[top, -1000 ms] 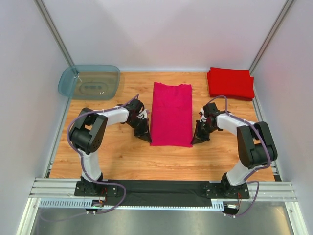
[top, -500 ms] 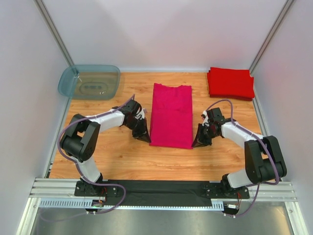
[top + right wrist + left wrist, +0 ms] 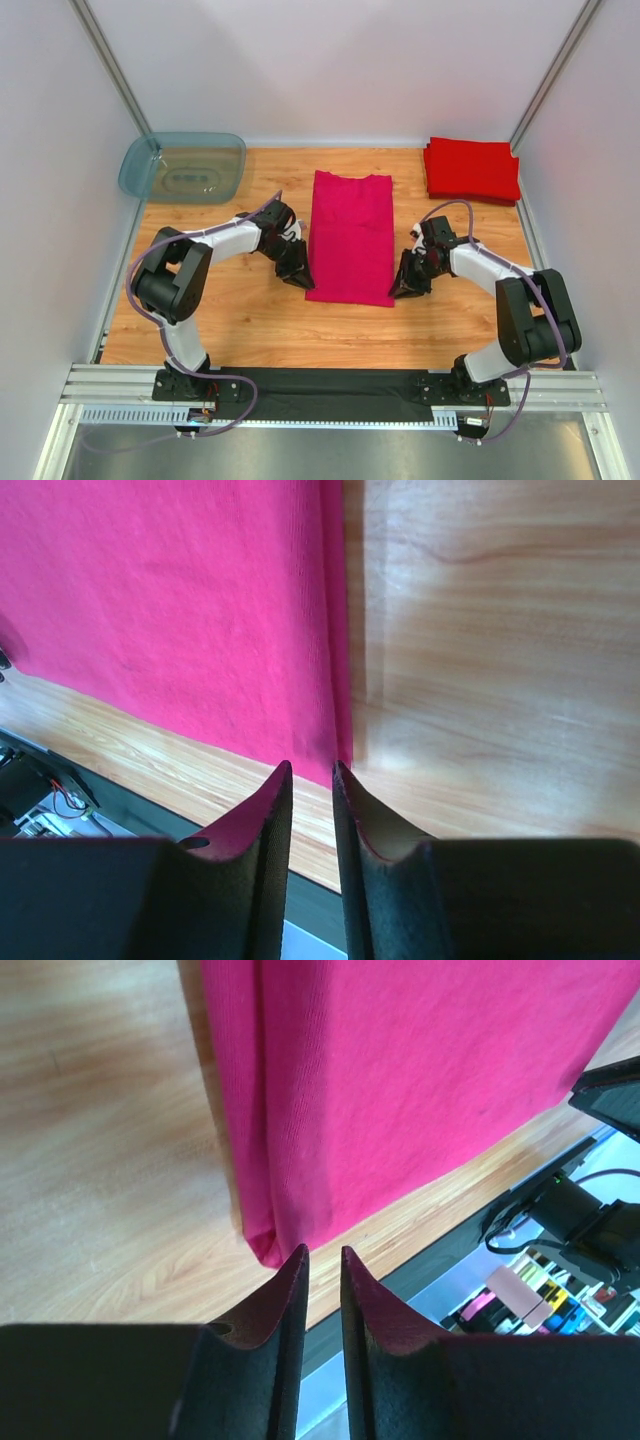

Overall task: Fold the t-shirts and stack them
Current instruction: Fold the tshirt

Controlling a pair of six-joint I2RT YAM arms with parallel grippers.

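Note:
The magenta-pink t-shirt (image 3: pixel 350 235) lies folded in a long strip mid-table, its narrow end towards the arms. My left gripper (image 3: pixel 298 283) hovers just above the table at the strip's near left corner. In the left wrist view (image 3: pixel 322 1250) its jaws stand a narrow gap apart, with nothing between them and the cloth (image 3: pixel 400 1080) just past the tips. My right gripper (image 3: pixel 397 291) sits at the near right corner. In the right wrist view (image 3: pixel 309 765) its jaws are likewise narrowly apart and empty, with the cloth edge (image 3: pixel 180 610) at the tips. A folded stack of red t-shirts (image 3: pixel 472 170) lies at the back right.
A translucent blue-grey plastic tub (image 3: pixel 183 167) stands at the back left corner. White walls close in the table on three sides. A black mat (image 3: pixel 330 380) and metal rails run along the near edge by the arm bases.
Both arms shifted slightly at the strip's near corners. The strip's near end now lies a little closer to the arms and looks about as wide as before.

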